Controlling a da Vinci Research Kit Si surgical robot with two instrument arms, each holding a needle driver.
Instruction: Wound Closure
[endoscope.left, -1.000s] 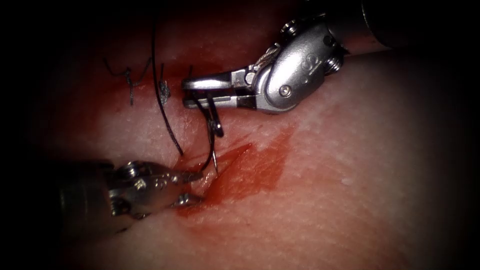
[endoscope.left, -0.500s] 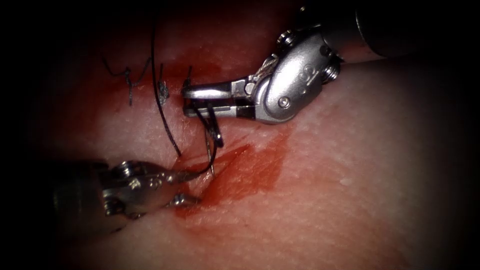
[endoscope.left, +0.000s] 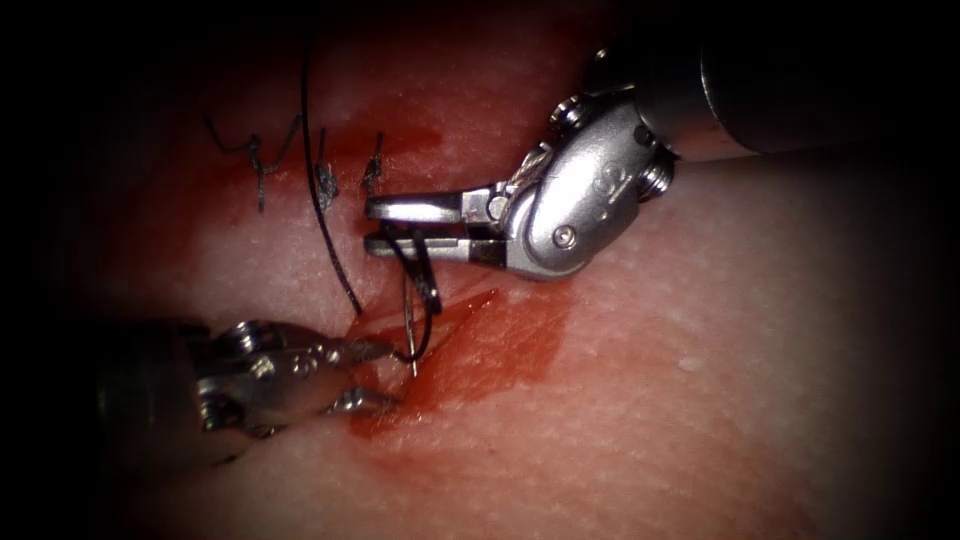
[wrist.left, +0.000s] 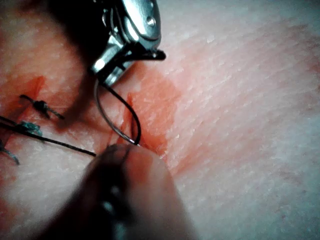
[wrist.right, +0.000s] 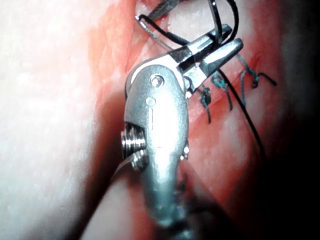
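Needle (endoscope.left: 412, 300) swung lower over reddened tissue (endoscope.left: 700, 400).

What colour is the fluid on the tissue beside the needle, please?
Red: the fluid stains the pale pink tissue by the needle, clearest in the endoscope view.

Right tool (wrist.left: 107, 74) grips needle (wrist.left: 102, 117) near one end; needle curves from its jaws toward left tool (wrist.left: 125, 200), tip beside it at red-stained cut (wrist.left: 132, 107). Thread (wrist.left: 55, 142) crosses tissue (wrist.left: 240, 125) nearby.
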